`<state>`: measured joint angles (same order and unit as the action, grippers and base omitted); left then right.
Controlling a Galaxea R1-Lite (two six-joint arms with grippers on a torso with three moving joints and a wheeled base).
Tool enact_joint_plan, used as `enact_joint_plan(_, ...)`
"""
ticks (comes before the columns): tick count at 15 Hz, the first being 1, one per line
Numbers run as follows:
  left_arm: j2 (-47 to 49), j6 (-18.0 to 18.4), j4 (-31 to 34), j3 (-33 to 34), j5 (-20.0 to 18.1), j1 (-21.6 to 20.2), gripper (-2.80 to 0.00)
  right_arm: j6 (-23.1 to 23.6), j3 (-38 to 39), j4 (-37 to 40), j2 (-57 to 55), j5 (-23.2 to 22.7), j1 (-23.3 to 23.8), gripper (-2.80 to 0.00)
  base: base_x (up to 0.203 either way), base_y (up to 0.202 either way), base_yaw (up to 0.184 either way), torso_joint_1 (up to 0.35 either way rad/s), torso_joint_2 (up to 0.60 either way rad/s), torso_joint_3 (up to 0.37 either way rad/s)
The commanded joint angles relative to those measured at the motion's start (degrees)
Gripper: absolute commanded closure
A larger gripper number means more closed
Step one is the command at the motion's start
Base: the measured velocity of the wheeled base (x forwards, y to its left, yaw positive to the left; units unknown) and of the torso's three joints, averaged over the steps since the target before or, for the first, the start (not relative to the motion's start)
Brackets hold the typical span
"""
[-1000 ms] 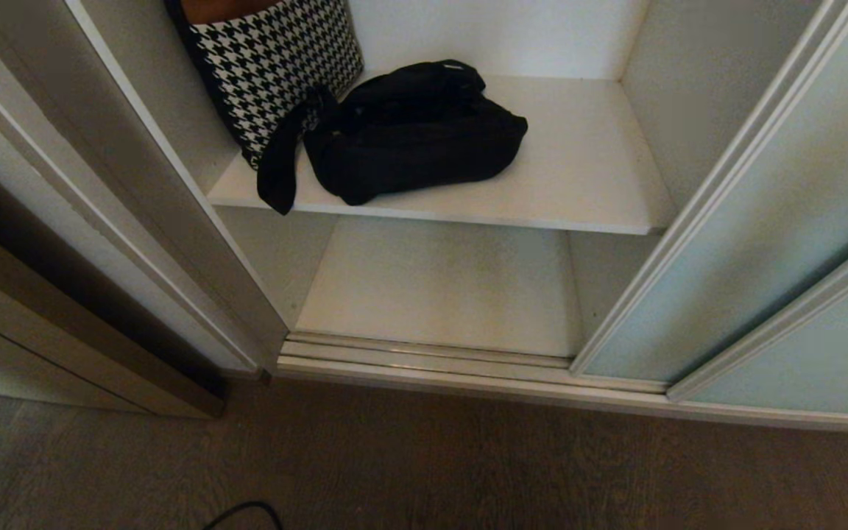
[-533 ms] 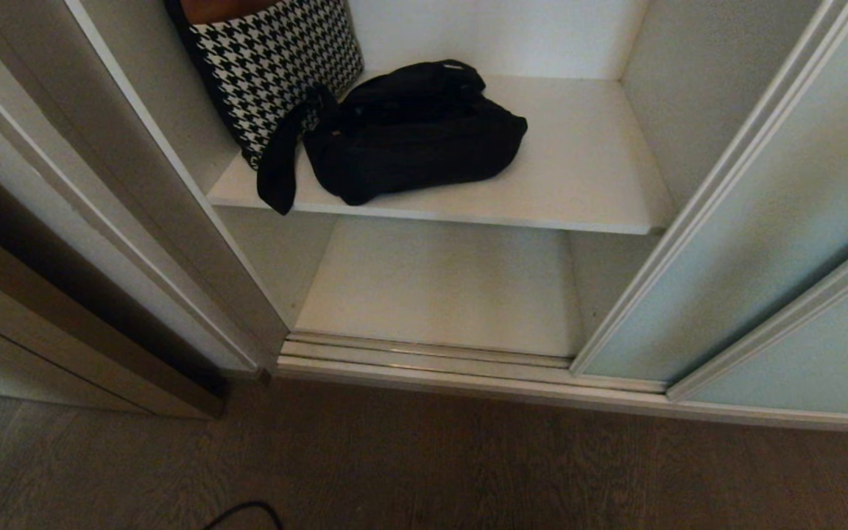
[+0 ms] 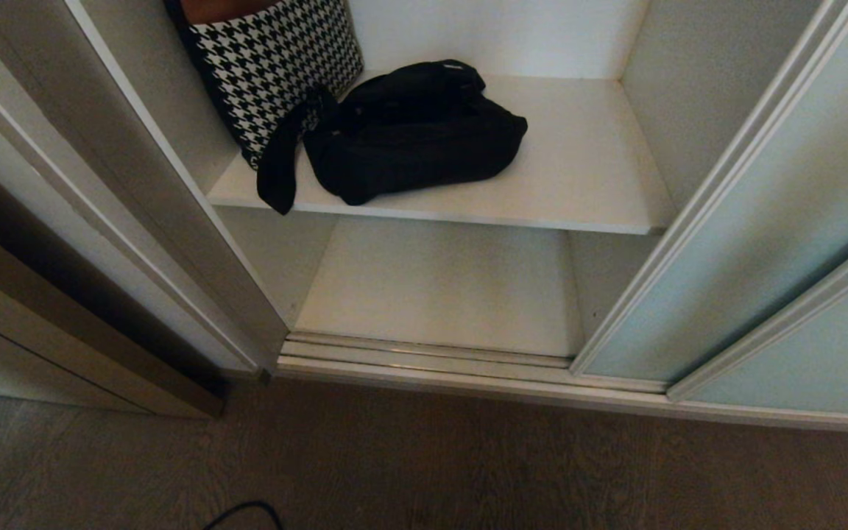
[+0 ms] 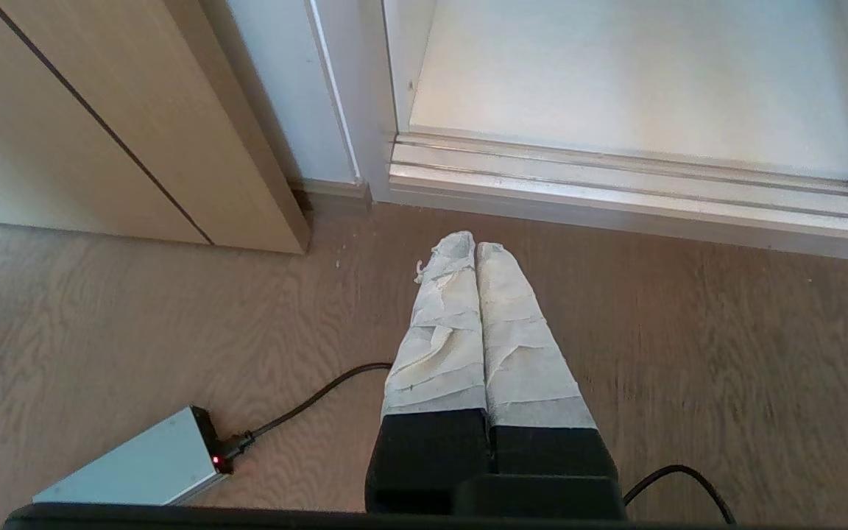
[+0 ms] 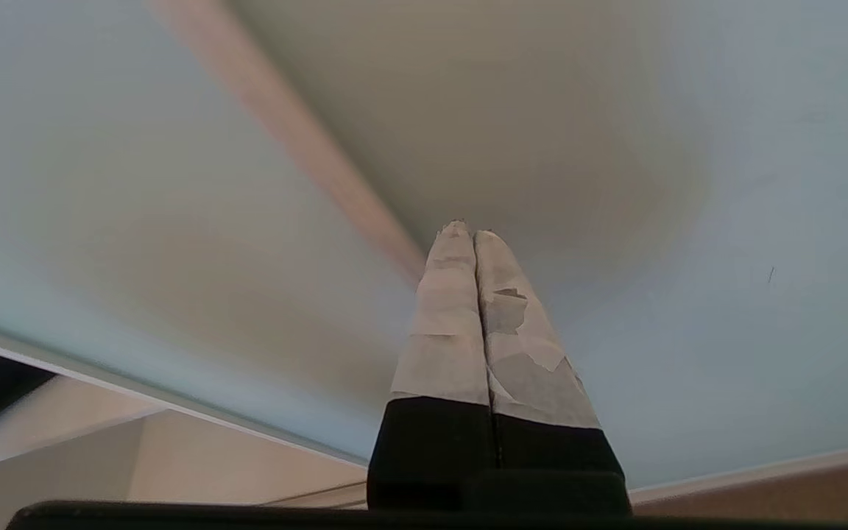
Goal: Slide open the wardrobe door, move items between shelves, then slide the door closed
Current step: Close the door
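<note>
The black bag (image 3: pixel 413 132) lies slumped on the upper shelf (image 3: pixel 578 177) of the open wardrobe, its strap (image 3: pixel 277 173) drooping over the shelf's front edge. A houndstooth bag (image 3: pixel 277 66) leans just beside it, touching it. Below this shelf sits the lower shelf (image 3: pixel 439 287). The sliding wardrobe door (image 3: pixel 762 243) stands to the right of the shelf. The right hand (image 5: pixel 468 232), fingers pressed together and holding nothing, points at the door's frosted glass. The left hand (image 4: pixel 474 246), likewise closed and empty, hangs over the wooden floor (image 4: pixel 689 353) before the wardrobe.
</note>
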<state>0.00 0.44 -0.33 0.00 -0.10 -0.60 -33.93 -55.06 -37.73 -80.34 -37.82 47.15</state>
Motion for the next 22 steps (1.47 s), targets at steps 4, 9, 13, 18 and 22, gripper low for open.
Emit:
enact_joint_plan(4,0.09,0.00,-0.02,0.00,0.01,-0.02,0.00,-0.17,-0.02,-1.37,-3.09,-0.24,-1.20,0.00,0.000,0.000,0.000,0.000,0.00,0.000)
enact_joint_plan(9,0.09,0.00,-0.02,0.00,0.00,-0.02,0.00,-0.09,0.14,-3.14,-3.95,-0.15,-2.95,0.00,0.000,0.000,0.000,0.000,0.00,0.000)
enact_joint_plan(13,0.09,0.00,-0.02,0.00,-0.06,-0.02,0.00,-0.09,0.39,-3.14,-3.86,-0.15,-3.45,0.00,0.000,0.000,0.000,0.000,0.00,0.000)
enact_joint_plan(18,0.09,0.00,-0.02,0.00,-0.07,-0.02,0.00,0.44,1.36,-3.32,-2.27,-0.07,-6.02,0.00,0.000,0.000,0.000,0.000,0.00,0.000)
enact_joint_plan(22,0.09,0.00,-0.02,0.00,-0.08,-0.02,0.00,0.23,2.73,-4.89,-0.57,0.03,-9.64,0.00,0.000,0.000,0.000,0.000,0.00,0.000)
